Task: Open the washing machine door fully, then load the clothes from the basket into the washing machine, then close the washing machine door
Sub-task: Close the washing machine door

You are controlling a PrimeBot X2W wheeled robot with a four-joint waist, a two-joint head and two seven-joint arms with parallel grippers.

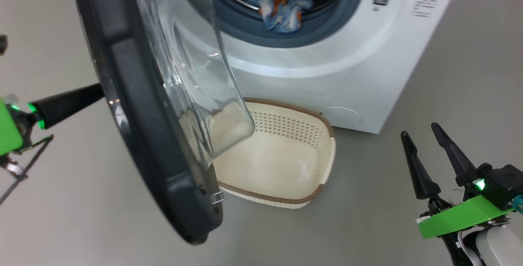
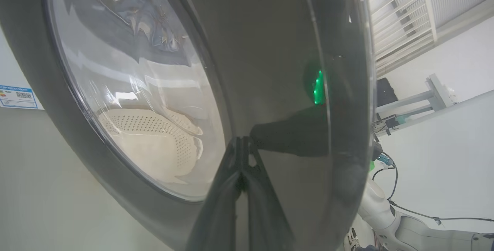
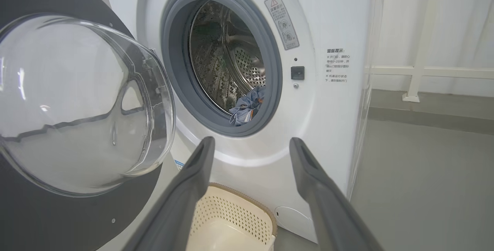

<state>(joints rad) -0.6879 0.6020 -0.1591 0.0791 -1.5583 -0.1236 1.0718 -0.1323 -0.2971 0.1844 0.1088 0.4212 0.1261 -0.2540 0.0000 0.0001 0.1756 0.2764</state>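
Left gripper (image 2: 241, 143) has its fingers pressed together, holding nothing, tips against the outer face of the washing machine door (image 1: 135, 106). Likely a blunt pusher to swing it shut. Right gripper (image 1: 420, 132) is spread and parked clear of the swing.

The clothes (image 1: 282, 0), soft and crumpled, sit in the steel drum (image 3: 227, 62), spilling onto the rubber gasket (image 1: 327, 29). The basket (image 1: 286, 108), perforated plastic, is bare inside. Door rim is glossy, with a bulging glass bowl (image 1: 192, 74).

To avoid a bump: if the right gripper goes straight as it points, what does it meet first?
Probably the white front of the washing machine, just below its grey seal; depth is unclear.
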